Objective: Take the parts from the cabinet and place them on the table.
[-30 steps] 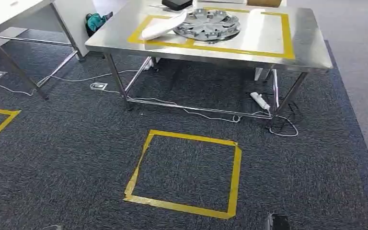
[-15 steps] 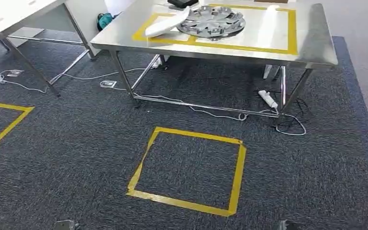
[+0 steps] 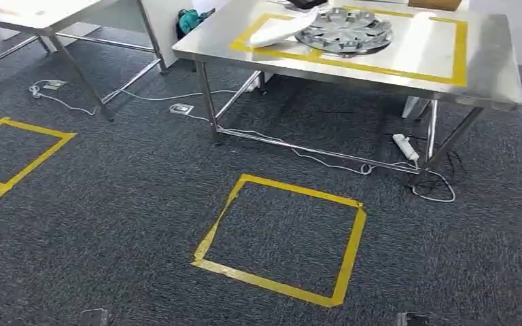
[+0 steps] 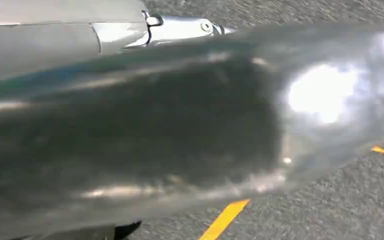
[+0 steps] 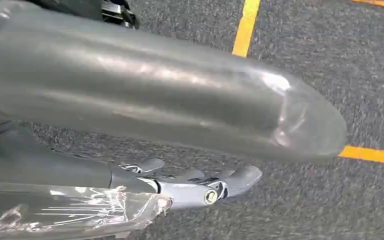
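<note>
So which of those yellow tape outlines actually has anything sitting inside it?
The yellow tape rectangle on the steel table: a silver wheel cover and white curved panel lie there. The two yellow tape squares on the carpet enclose bare carpet.

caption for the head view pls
Steel table bearing a hubcap and white part, beyond a yellow tape square on carpet.

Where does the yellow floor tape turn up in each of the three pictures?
Head view: yellow tape square on the floor in front of the steel table.
Left wrist view: two yellow strips on the floor.
Right wrist view: three yellow strips on the floor.
Shared landmark: the dark carpet; which square the strips belong to is unclear.
</note>
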Controlling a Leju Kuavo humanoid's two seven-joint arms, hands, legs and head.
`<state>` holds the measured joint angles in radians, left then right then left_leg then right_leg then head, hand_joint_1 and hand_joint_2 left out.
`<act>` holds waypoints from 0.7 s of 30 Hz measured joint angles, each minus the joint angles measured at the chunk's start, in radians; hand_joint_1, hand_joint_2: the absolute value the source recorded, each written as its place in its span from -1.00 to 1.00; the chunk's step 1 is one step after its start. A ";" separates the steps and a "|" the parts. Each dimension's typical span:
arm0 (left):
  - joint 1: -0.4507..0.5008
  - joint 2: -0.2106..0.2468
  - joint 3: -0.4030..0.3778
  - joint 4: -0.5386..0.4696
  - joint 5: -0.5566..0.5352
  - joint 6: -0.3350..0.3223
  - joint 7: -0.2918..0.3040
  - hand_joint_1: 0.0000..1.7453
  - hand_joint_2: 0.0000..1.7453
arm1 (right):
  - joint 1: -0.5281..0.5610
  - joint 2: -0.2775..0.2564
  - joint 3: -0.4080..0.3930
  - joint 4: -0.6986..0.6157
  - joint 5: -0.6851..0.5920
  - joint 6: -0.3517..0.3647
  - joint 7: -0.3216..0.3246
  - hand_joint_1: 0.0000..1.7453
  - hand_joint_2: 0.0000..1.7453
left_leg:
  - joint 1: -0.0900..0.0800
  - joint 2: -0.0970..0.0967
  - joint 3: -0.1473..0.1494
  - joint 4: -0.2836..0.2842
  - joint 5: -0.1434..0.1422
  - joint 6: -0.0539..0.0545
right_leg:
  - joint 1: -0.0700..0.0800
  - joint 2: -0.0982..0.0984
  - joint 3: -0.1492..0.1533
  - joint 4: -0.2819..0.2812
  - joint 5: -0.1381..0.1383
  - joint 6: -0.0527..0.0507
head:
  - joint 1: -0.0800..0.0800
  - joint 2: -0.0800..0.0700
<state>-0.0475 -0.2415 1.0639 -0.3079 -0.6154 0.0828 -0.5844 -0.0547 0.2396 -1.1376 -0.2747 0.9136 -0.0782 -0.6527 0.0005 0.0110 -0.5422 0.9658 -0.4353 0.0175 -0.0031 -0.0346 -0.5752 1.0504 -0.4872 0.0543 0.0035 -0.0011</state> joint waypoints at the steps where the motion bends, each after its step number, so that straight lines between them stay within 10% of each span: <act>1: -0.002 -0.001 0.000 0.000 -0.010 0.002 -0.001 -1.00 -1.00 | 0.002 0.000 -0.003 -0.001 -0.002 0.000 0.001 -1.00 -1.00 | 0.000 -0.008 -0.002 0.000 0.002 0.004 | -0.001 0.017 -0.028 0.069 -0.042 0.002 | 0.001 0.000; 3: -0.004 -0.003 0.000 0.000 -0.029 0.008 -0.002 -1.00 -1.00 | 0.006 0.000 -0.011 -0.002 -0.008 0.002 0.003 -1.00 -1.00 | -0.001 -0.024 -0.007 0.001 0.004 0.008 | 0.000 0.030 -0.100 0.233 -0.114 0.005 | 0.002 0.000; 5: -0.003 -0.005 -0.001 0.000 -0.044 0.017 0.005 -1.00 -1.00 | 0.010 -0.001 -0.019 -0.004 -0.013 0.002 0.006 -1.00 -1.00 | -0.001 -0.042 -0.007 0.001 0.006 0.007 | 0.000 0.032 -0.111 0.263 -0.103 0.005 | 0.002 0.000; 8: -0.007 -0.013 -0.002 0.000 -0.064 0.035 0.019 -1.00 -1.00 | 0.010 -0.004 -0.029 -0.012 -0.018 0.002 0.013 -1.00 -1.00 | 0.000 -0.077 -0.004 0.001 0.009 0.001 | -0.004 0.060 0.011 0.021 0.021 -0.003 | 0.002 0.000; 9: -0.009 -0.016 -0.003 0.000 -0.069 0.039 0.019 -1.00 -1.00 | 0.010 -0.005 -0.032 -0.014 -0.019 0.003 0.014 -1.00 -1.00 | 0.000 -0.084 -0.006 0.002 0.011 -0.003 | -0.008 0.105 0.038 -0.037 0.021 -0.007 | 0.002 0.000; 13: -0.012 -0.021 -0.005 0.000 -0.087 0.046 0.020 -1.00 -1.00 | 0.012 -0.005 -0.046 -0.020 -0.023 0.006 0.018 -1.00 -1.00 | 0.005 -0.119 -0.024 0.003 0.025 -0.032 | -0.001 0.083 0.047 -0.050 0.023 -0.025 | 0.000 0.000; 14: -0.011 -0.021 -0.006 0.000 -0.090 0.048 0.020 -1.00 -1.00 | 0.012 -0.004 -0.047 -0.021 -0.024 0.007 0.018 -1.00 -1.00 | 0.005 -0.112 -0.026 0.007 0.020 -0.034 | -0.010 0.070 0.050 -0.060 0.030 -0.035 | 0.001 0.000; 16: -0.014 -0.026 -0.006 0.000 -0.097 0.049 0.020 -1.00 -1.00 | 0.013 -0.004 -0.053 -0.026 -0.025 0.007 0.018 -1.00 -1.00 | 0.001 -0.038 -0.065 0.091 -0.040 -0.044 | -0.008 0.050 0.051 -0.064 0.033 -0.044 | -0.013 0.000; 19: -0.017 -0.029 -0.008 0.000 -0.105 0.049 0.020 -1.00 -1.00 | 0.021 -0.004 -0.063 -0.032 -0.028 0.010 0.019 -1.00 -1.00 | 0.006 -0.024 -0.171 0.318 -0.135 -0.056 | -0.008 0.008 0.047 -0.064 0.032 -0.046 | -0.013 0.000; 21: -0.012 -0.030 -0.008 0.000 -0.106 0.049 0.020 -1.00 -1.00 | 0.022 -0.002 -0.066 -0.034 -0.029 0.011 0.020 -1.00 -1.00 | 0.012 -0.021 -0.154 0.289 -0.098 -0.061 | -0.011 -0.014 0.045 -0.064 0.033 -0.043 | -0.013 0.000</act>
<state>-0.0600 -0.2712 1.0555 -0.3079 -0.7218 0.1320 -0.5646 -0.0329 0.2377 -1.2036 -0.3082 0.8850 -0.0675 -0.6329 0.0129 -0.0099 -0.6963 1.2546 -0.5334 -0.0439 -0.0140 -0.0485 -0.5301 0.9867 -0.4540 0.0111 -0.0099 -0.0011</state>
